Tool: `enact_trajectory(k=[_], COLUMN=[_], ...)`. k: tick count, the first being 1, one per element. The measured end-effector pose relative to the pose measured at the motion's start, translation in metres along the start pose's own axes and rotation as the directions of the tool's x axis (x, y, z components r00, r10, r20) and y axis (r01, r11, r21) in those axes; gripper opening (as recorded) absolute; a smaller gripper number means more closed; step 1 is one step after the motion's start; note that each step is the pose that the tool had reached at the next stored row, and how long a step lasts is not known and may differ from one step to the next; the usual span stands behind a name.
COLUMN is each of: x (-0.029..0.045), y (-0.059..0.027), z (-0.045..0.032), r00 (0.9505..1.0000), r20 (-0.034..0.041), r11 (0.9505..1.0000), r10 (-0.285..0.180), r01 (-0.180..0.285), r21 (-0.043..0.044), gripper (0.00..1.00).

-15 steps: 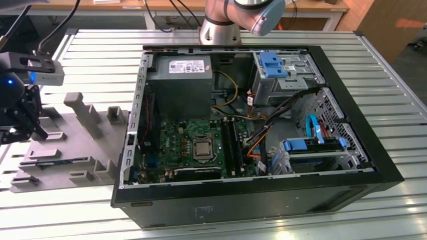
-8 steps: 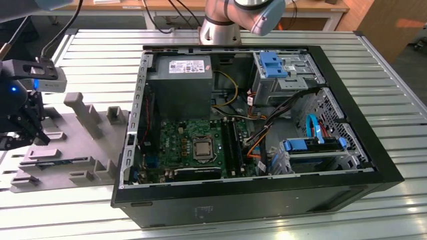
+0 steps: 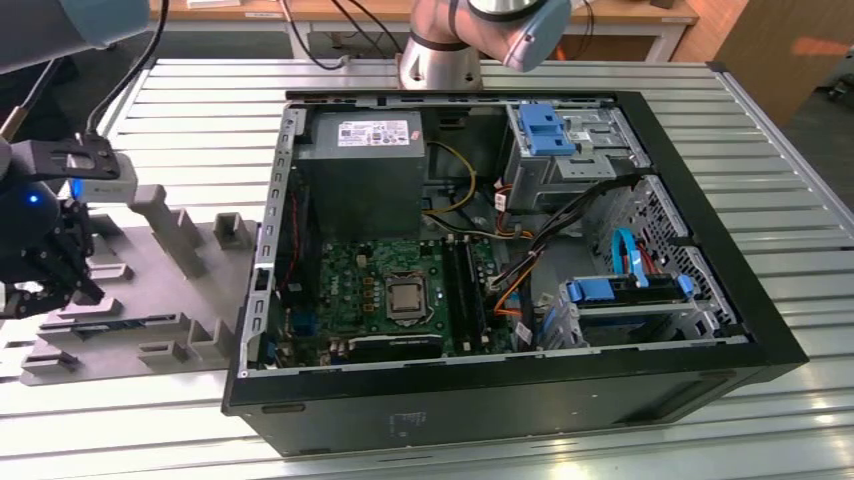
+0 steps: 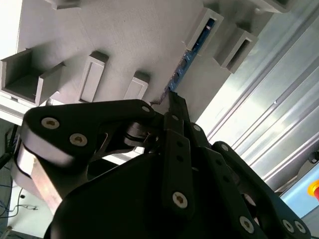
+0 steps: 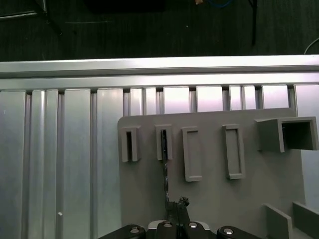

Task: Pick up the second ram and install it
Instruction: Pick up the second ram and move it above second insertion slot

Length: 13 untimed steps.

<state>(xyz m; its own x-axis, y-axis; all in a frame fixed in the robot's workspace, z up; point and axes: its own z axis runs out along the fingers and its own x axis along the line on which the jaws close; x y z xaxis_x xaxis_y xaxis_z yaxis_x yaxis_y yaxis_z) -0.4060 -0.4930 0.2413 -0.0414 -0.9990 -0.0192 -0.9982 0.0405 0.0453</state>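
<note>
The end effector (image 4: 173, 102) is closed down narrow, and its tips meet on the near end of the second ram (image 4: 192, 50), which looks pinched between them. In the first wrist view the end effector (image 5: 177, 213) sits at the end of the same thin dark stick (image 5: 164, 169), seen edge-on. The stick stands on its long edge in a narrow slot of a grey holder (image 5: 209, 199). The other slots beside it look bare.

I judge this to be the pick-up step: the grip seems made, but the stick is not yet lifted and nothing of the install has begun. Getting it free calls for a straight pull in line with the slot walls, with no twist on the thin board.

In the exterior view the end effector (image 3: 54, 280) hangs low over the holder (image 3: 174, 300) at that view's left. The open computer case (image 3: 721, 330) lies well apart from it, toward the right. Inside the case are the green motherboard (image 3: 360, 290) and the long black memory slots (image 3: 461, 290).

Holder and case both rest on a ribbed metal surface (image 3: 174, 90). The arm's base (image 3: 447, 50) stands at its far edge. Behind it are cables and a wooden bench (image 3: 627, 10), and the floor (image 5: 149, 30) past the surface is dark
</note>
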Motion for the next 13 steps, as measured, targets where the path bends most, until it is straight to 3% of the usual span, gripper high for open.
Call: enact_trajectory(k=[10,13], x=[0.003,0.0031], y=[-0.0008,-0.0009], z=[0.0179,0.02], r00=[1.0,1.0], r20=[-0.0002,-0.0004], r11=[1.0,1.0], r10=[-0.001,-0.001], r01=[0.001,0.001], r21=[-0.002,-0.0025], gripper=[0.11,0.11])
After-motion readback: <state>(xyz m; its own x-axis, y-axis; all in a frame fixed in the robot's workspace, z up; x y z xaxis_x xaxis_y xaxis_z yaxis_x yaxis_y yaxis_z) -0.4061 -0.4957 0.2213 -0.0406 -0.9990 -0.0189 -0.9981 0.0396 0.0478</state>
